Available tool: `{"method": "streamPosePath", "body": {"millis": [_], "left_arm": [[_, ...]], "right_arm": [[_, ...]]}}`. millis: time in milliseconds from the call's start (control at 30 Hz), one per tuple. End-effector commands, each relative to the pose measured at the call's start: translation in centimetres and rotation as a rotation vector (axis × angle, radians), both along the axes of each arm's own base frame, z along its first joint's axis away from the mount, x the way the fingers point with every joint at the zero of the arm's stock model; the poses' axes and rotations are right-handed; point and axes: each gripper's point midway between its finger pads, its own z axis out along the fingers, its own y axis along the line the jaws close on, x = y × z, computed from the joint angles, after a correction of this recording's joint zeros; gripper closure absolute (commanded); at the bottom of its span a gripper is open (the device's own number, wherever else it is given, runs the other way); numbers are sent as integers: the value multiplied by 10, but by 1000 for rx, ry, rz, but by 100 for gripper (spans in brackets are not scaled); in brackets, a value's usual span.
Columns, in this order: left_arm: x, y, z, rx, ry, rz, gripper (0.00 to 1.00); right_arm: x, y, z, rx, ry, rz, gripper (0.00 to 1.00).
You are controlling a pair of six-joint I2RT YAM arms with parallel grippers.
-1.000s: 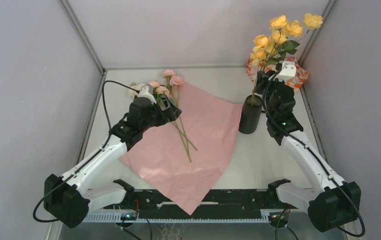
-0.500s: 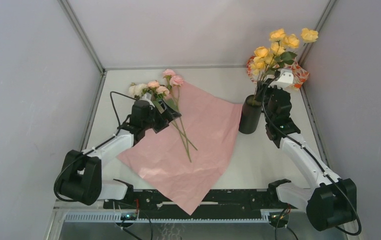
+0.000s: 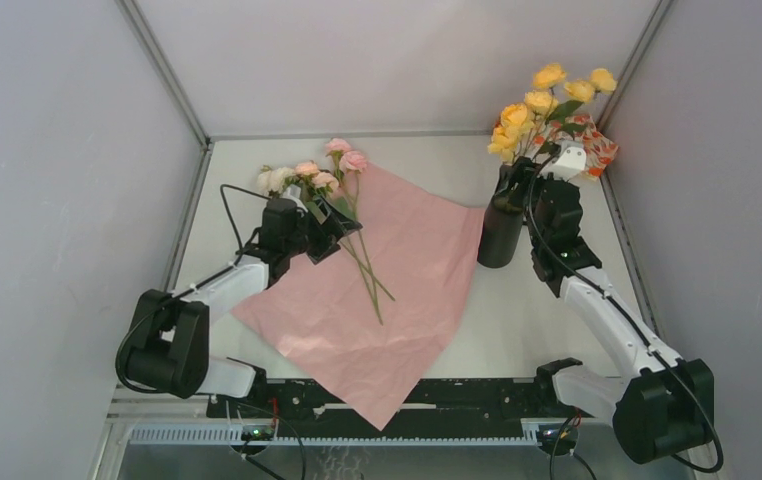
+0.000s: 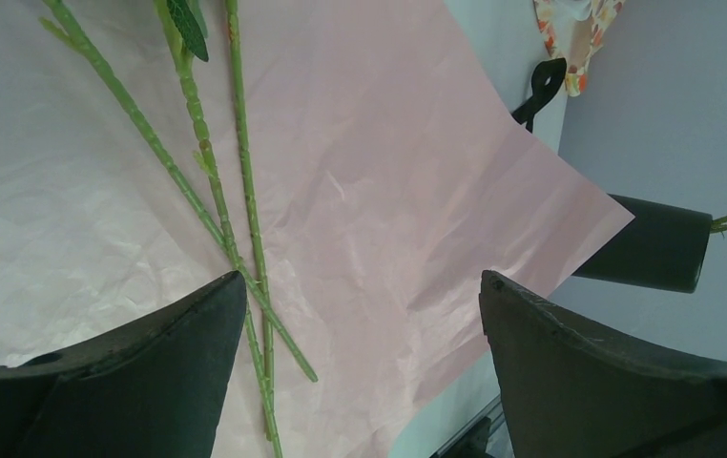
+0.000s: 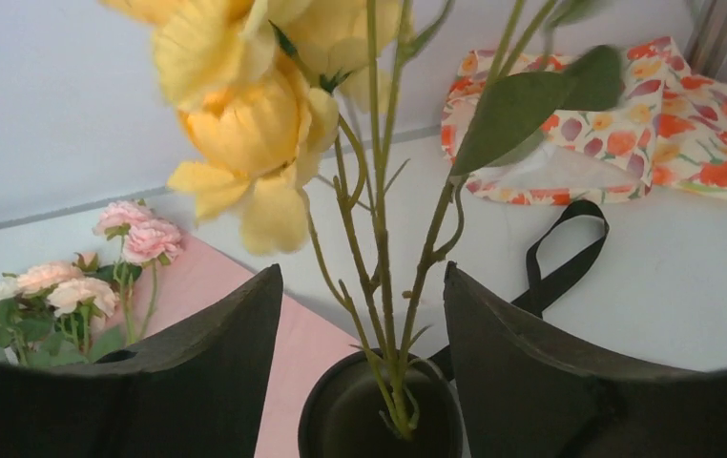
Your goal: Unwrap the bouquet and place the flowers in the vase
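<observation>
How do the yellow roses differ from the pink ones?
Yellow roses stand upright in the black vase; pink roses lie flat on the pink paper. The right gripper's open fingers flank the yellow roses' stems; the open left gripper hangs over the pink roses' stems. Both have thin green stems.

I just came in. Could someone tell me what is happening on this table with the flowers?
Two robot arms are putting flowers into a black vase. The yellow flowers already stand in it, and the right gripper is around their stems with its fingers apart, not gripping. The pink and cream flowers lie on the spread pink paper; the left gripper hovers open over their stems.
</observation>
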Motion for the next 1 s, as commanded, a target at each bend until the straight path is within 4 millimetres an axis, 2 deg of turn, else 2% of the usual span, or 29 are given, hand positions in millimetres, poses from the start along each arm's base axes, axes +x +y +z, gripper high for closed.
{"method": "streamPosePath", "body": {"millis": [0,133,333,467,567,667,967], "left_arm": [[0,-2,-1,-31,1,-4,4],[-1,1,-7,-26,34,21,4],[1,6,-18,-24,93,71,5],[4,22,-31,51,166,160,8],[8,39,-39,108,221,242,13],[18,54,-35,131,238,317,14],[66,63,13,190,171,386,15]], "right_arm": [[-12,0,28,43,-72,5,26],[-26,5,35,58,-80,20,23],[-57,22,64,-70,-170,-17,22],[-85,36,91,-17,-250,47,22],[-103,46,104,28,-286,114,24],[-115,55,110,57,-301,162,26],[-126,88,100,90,-258,287,34]]}}
